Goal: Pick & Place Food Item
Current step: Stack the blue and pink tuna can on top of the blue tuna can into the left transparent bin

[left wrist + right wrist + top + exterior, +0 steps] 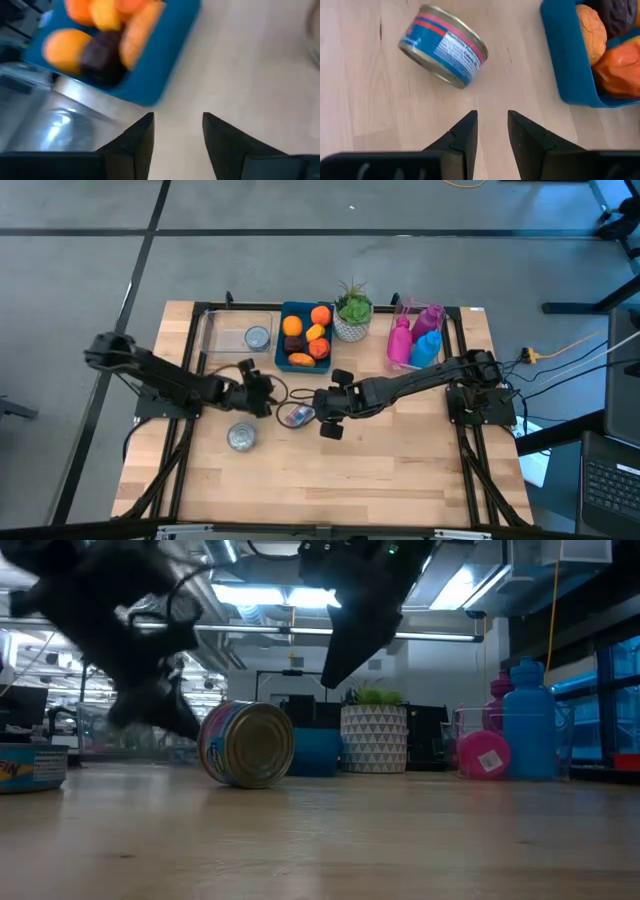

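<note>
A blue-and-pink labelled can (442, 45) lies on its curved side on the wooden table (380, 470), between my two grippers; it shows too in the high view (295, 416) and the low view (247, 743). My right gripper (492, 114) hovers above the table just short of the can, open, with nothing between its fingers. My left gripper (177, 117) is raised over bare table on the can's left side (266, 395), open and empty. A blue bin (305, 335) at the back holds orange and dark food pieces.
A second can (241, 437) stands upright near the left arm. A clear tray (235, 332) at the back left holds another can. A potted plant (352, 315) and pink and blue bottles (415, 340) stand at the back right. Bare wood stretches along the near side.
</note>
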Controlling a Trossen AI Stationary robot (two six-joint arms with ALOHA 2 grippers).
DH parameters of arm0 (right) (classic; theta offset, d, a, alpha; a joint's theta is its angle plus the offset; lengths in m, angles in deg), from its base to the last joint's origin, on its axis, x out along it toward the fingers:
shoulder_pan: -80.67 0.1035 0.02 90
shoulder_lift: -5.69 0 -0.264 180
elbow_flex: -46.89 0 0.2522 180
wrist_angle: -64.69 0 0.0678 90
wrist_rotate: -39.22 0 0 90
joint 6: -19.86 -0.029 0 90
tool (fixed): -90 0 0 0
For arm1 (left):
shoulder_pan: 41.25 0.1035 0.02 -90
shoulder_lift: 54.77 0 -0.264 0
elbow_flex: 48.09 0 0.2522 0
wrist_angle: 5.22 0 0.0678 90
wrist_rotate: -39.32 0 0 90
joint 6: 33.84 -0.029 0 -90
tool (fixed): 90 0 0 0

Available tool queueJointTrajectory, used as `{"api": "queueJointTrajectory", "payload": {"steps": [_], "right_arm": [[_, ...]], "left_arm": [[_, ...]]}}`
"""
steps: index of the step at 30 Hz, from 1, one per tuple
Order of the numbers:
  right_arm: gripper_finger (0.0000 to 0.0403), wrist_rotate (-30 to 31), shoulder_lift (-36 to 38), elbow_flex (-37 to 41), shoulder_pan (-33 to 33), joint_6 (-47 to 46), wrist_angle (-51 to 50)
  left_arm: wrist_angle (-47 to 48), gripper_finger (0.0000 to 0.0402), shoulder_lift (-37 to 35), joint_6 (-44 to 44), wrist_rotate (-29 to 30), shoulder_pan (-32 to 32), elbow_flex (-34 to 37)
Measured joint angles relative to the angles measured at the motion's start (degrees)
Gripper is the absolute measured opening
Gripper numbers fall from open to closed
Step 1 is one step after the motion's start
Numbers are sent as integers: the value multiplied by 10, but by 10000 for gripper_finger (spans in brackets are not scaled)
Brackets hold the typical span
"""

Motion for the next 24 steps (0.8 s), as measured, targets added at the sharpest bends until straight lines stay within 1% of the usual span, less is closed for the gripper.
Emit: {"api": "queueJointTrajectory", "payload": {"steps": [3,7,10,13,15,17,19,23,24], "right_arm": [[109,1,0,0,5,25,-2],[109,-2,2,0,11,90,-30],[109,-41,4,0,12,176,-38],[109,-92,5,0,14,271,-37],[109,-103,6,0,14,313,-20],[109,-97,6,0,15,341,1],[109,-77,6,-6,15,358,17],[109,-63,6,-52,14,408,21],[109,-48,6,-63,15,422,17]], "left_arm": [[63,172,-33,-33,-8,8,-35],[76,177,-76,-65,-19,-4,-67],[90,176,-108,-82,-28,-27,-82],[121,175,-143,-97,-18,-60,-103],[154,177,-167,-98,-12,-87,-120],[189,179,-191,-91,-12,-115,-141],[235,179,-214,-72,-12,-146,-163],[325,180,-254,-14,-7,-200,-201],[345,180,-263,0,-4,-211,-207]]}}
